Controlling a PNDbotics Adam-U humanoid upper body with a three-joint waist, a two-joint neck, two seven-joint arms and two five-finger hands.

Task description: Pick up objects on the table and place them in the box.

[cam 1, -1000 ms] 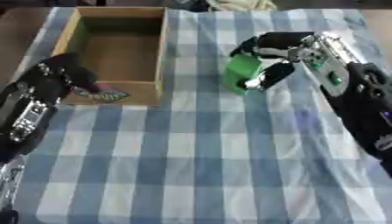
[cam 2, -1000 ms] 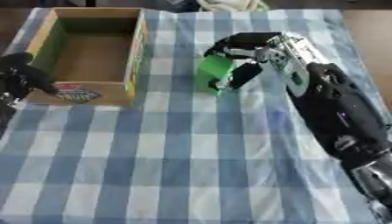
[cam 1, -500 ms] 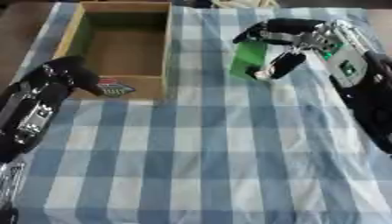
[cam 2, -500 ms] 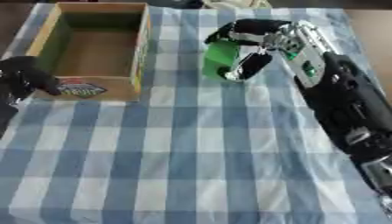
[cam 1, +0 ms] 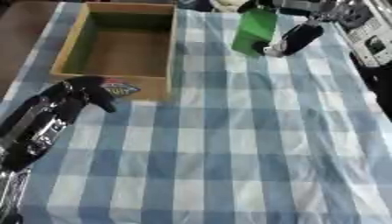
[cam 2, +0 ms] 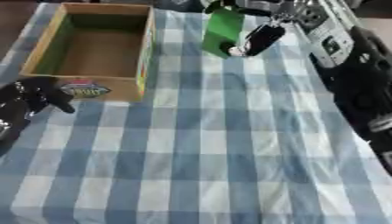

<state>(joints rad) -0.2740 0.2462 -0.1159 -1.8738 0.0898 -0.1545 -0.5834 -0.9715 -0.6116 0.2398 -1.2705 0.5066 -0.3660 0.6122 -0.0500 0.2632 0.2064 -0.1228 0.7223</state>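
Note:
A green block-shaped object (cam 1: 255,30) hangs above the table at the top of the view, right of the box. My right hand (cam 1: 295,37) is curled round it, thumb on the near side and fingers over the top. The open cardboard box (cam 1: 165,52) stands at the upper left with its bare brown floor showing. My left hand (cam 1: 73,94) hovers at the box's near left corner with its fingers curled, holding nothing.
A blue and white checked cloth (cam 1: 229,148) covers the table. The box's front wall carries a coloured label (cam 2: 84,89). Dark and pale things lie beyond the table's far edge (cam 1: 214,4). My right forearm (cam 2: 360,87) runs down the right side.
My right hand has lifted the green object straight up. The camera has tilted, shifting the whole scene. My left hand stays by the box's corner.

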